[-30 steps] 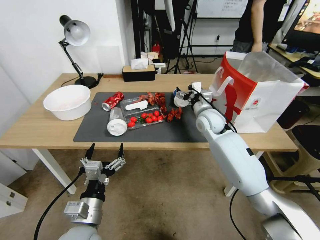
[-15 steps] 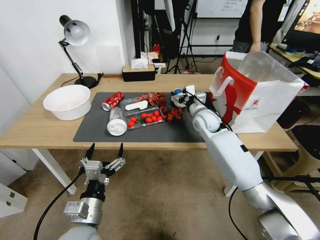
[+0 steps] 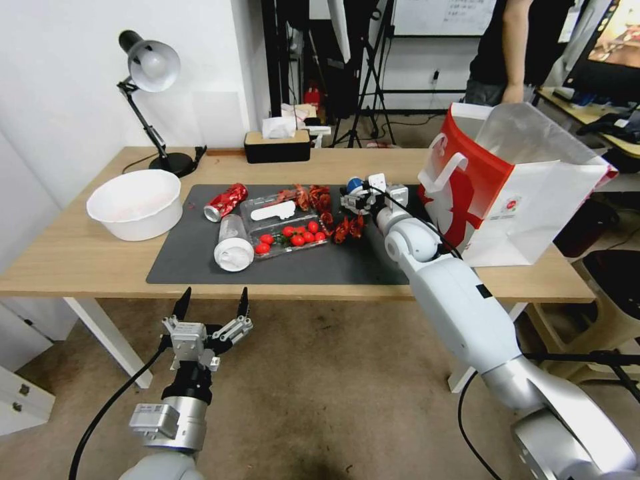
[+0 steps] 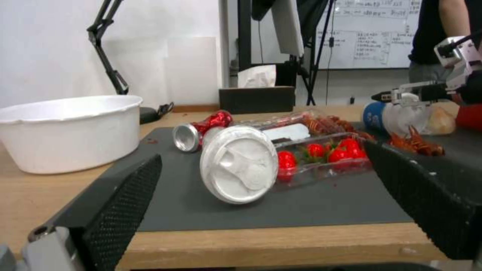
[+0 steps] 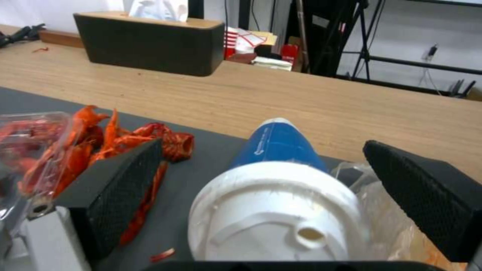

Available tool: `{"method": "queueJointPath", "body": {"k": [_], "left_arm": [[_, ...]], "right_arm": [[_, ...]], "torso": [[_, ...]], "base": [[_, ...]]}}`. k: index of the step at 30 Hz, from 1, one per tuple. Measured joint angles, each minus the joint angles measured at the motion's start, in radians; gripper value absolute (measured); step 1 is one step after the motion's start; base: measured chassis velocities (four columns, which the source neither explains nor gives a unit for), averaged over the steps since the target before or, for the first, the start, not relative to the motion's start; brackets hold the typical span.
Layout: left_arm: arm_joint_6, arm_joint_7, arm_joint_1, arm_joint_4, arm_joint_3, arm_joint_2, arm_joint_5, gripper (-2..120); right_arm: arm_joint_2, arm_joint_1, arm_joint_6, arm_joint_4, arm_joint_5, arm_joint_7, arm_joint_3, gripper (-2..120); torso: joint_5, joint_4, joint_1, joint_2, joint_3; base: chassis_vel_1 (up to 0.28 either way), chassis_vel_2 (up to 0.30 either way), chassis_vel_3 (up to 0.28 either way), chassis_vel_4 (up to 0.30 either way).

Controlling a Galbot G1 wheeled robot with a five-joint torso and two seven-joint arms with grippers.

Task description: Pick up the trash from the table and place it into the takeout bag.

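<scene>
A blue cup [image 3: 354, 183] with a white lid lies on its side on the dark mat [image 3: 200, 263] of the table [image 3: 80, 260]. My right gripper [image 3: 353, 197] is open around the blue cup [image 5: 276, 146], one finger on each side. A small clear bag [image 5: 382, 210] lies beside it. Red crayfish shells [image 3: 349, 229] lie just left of the cup. Further left are a crushed red can [image 3: 225, 201] and a clear white-lidded cup [image 3: 233, 243]. The red-and-white takeout bag [image 3: 507, 180] stands open at the table's right end. My left gripper [image 3: 211, 301] is held open in front of the front edge, above table height.
A clear box of red tomatoes [image 3: 290, 233] sits mid-mat. A white bowl [image 3: 137, 203] and a desk lamp [image 3: 150, 67] stand at the left, and a dark tissue box [image 3: 277, 145] sits at the back. Bare wood runs along the back edge.
My right arm has slid a little to the left along the mat, bringing its open fingers around the blue cup. The left arm has not moved.
</scene>
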Motion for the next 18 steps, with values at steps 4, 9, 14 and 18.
{"method": "queueJointPath", "body": {"k": [4, 9, 14, 18], "left_arm": [[0.0, 0.0, 0.0, 0.0, -0.002, 0.002, -0.004, 100], [-0.001, 0.0, 0.001, 0.0, -0.003, 0.003, -0.007, 100], [-0.002, 0.001, 0.002, 0.0, -0.003, 0.004, -0.008, 100], [-0.003, 0.001, 0.003, 0.0, -0.003, 0.004, -0.009, 100]], "right_arm": [[0.01, 0.009, -0.001, -0.021, -0.007, 0.003, 0.001, 100], [0.012, 0.014, -0.003, -0.043, -0.008, -0.007, 0.005, 100], [0.011, 0.015, -0.008, -0.053, -0.008, -0.017, 0.004, 100], [0.012, 0.016, -0.013, -0.06, -0.008, -0.02, 0.005, 100]], "torso": [[0.0, 0.0, 0.0, 0.0, 0.0], [0.0001, -0.0001, 0.0, 0.0, 0.0], [0.0, 0.0, 0.0, 0.0, 0.0], [0.0001, 0.0, 0.0, 0.0, 0.0]], "base": [[0.0, 0.0, 0.0, 0.0], [0.0, 0.0, 0.0, 0.0], [0.0, 0.0, 0.0, 0.0], [0.0, 0.0, 0.0, 0.0]]}}
